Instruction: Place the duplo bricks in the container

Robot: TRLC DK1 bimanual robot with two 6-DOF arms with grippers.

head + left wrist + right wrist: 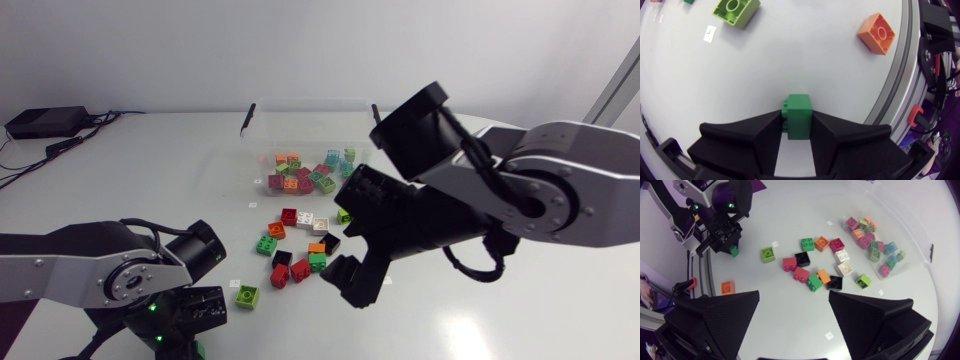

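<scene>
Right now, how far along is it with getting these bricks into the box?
Partly done. Roughly a dozen bricks already lie in the clear container. In hand: the left fingers are shut on a dark green brick. Left: a cluster of loose bricks near the container, plus a light green brick and an orange brick lying apart. The right fingers are open and empty.

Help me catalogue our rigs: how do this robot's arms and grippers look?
Both the left arm and right arm have silver-grey links with black joints. A black cable loops beneath the right arm; small green lights glow near the left arm's wrist. The left gripper and right gripper are matte black, each with two broad wedge fingers.
</scene>
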